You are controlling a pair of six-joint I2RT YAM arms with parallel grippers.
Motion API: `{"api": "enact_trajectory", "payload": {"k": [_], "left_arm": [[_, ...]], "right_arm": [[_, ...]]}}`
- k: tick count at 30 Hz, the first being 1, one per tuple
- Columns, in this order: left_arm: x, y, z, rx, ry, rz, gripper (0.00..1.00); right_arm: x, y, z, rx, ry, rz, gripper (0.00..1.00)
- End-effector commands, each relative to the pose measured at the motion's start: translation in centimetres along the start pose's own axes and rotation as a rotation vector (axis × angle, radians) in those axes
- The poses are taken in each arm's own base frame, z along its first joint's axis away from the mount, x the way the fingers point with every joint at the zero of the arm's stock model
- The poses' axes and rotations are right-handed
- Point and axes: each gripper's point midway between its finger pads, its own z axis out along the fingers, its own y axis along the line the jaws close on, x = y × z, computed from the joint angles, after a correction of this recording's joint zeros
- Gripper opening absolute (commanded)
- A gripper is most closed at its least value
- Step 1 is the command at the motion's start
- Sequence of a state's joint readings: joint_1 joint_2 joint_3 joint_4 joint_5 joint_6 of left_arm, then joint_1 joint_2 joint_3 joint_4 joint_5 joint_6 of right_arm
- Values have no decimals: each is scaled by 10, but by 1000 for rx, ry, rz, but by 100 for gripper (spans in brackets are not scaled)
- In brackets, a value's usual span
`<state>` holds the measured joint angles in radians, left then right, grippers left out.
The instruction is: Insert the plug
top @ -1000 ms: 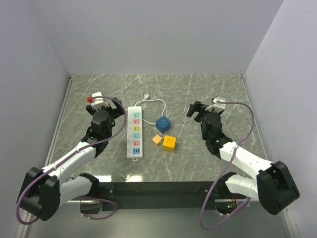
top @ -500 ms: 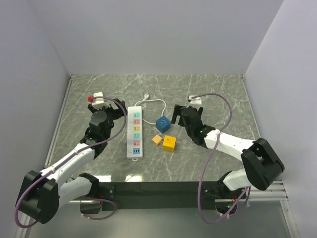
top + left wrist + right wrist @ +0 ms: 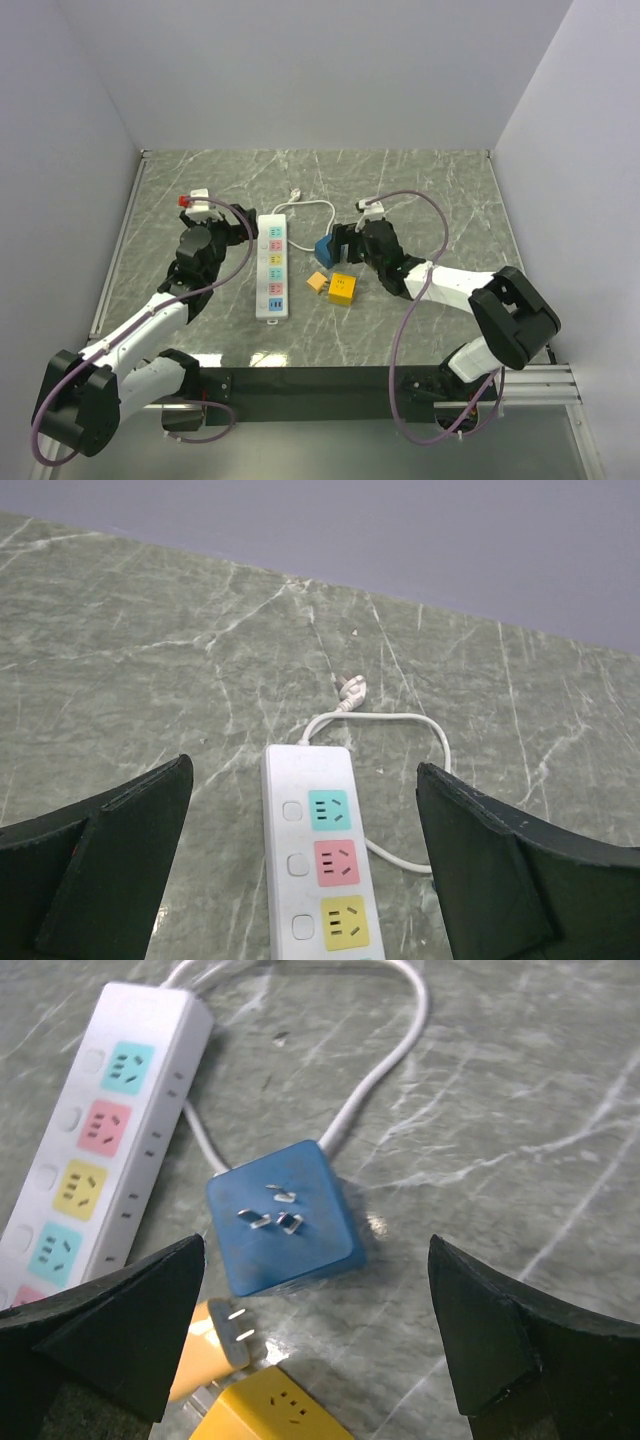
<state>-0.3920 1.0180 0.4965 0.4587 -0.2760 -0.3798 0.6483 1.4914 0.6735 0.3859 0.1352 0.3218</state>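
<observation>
Your right arm has swung in from the right side of the table (image 3: 430, 190) over the last second, and the right gripper (image 3: 338, 243) now sits at the blue plug (image 3: 324, 247). Its fingers (image 3: 110, 1330) are spread wide, and in the wrist view the plug lies on the marble between them with its three metal prongs pointing up (nothing is gripping it as far as you can see). The left gripper (image 3: 240, 228) has edged a little closer to the power strip (image 3: 271, 267) and hangs by the strip's far end, its jaws also wide apart and holding nothing.

You can see the strip lying lengthwise, its row of coloured sockets facing up: teal, pink and yellow show at the far end in the left wrist view. Its white cable (image 3: 400, 720) loops out from that end and curls back to the strip's own plug (image 3: 352, 688), which rests on the table.

Just nearer to you than the blue plug sit a yellow cube (image 3: 343, 288) and a small orange plug (image 3: 317, 283), side by side, right of the strip.
</observation>
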Motion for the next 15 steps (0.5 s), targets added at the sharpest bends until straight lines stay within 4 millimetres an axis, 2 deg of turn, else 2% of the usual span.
{"api": "enact_trajectory", "payload": {"k": [1,6,15], "left_arm": [[-13,-14,-3,76,-35,-17,99],[-9,-15,0,87,-17,-15,99],[-9,-18,-1,102,-13,-11,100]], "right_arm": [[-5,22,1,-130,-46,-61,99],[13,30,7,-190,-1,-88,98],[23,26,24,-152,28,-113,99]]}}
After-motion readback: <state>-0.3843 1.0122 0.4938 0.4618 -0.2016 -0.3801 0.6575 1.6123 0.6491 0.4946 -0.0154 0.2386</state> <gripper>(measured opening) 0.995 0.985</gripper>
